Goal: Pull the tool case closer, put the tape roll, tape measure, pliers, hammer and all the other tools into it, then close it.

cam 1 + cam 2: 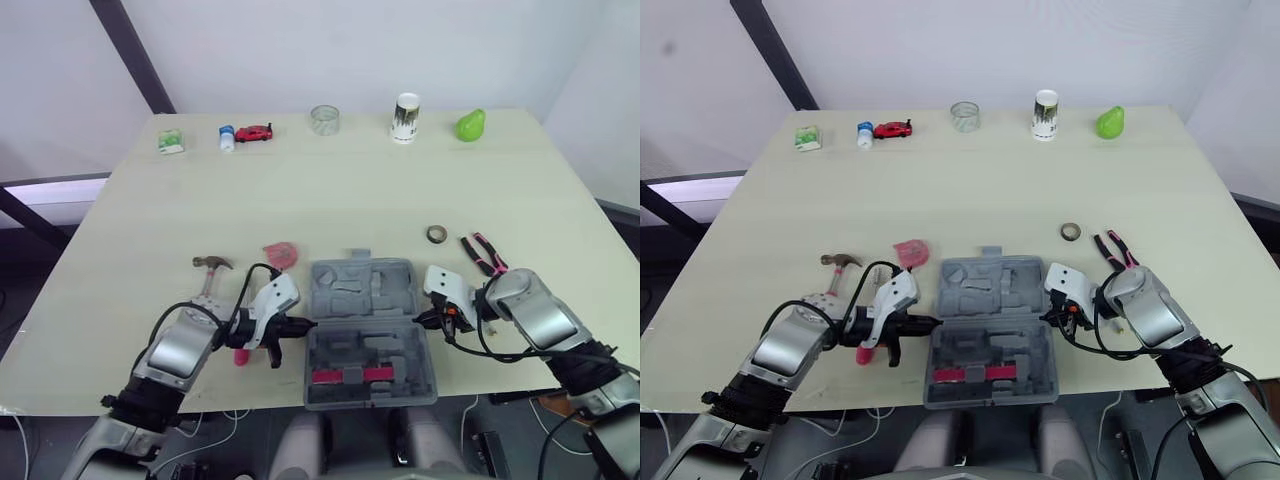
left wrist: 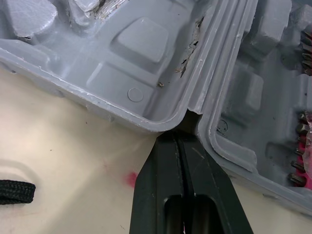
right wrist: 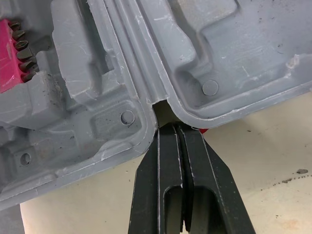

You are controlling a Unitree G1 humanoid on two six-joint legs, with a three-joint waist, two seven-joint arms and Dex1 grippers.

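Note:
The grey tool case [image 1: 345,290] lies open and flat near the table's front edge, with a red bit holder [image 1: 350,376] in its near half. My left gripper [image 1: 308,323] is shut, its tip pressed into the hinge notch on the case's left side [image 2: 141,44]. My right gripper [image 1: 418,320] is shut too, its tip in the hinge notch on the right side [image 3: 219,39]. The hammer [image 1: 212,268] lies left of the case, by my left arm. A red tape measure [image 1: 281,253] sits just behind the case's left corner. The tape roll [image 1: 436,234] and pink-handled pliers [image 1: 483,253] lie to the right.
Along the far edge stand a green-white box [image 1: 171,141], a small blue-white bottle [image 1: 227,137], a red toy car [image 1: 255,132], a clear round container [image 1: 325,119], a white cup [image 1: 405,117] and a green pear [image 1: 470,125]. A pink handle end [image 1: 240,355] shows under my left gripper.

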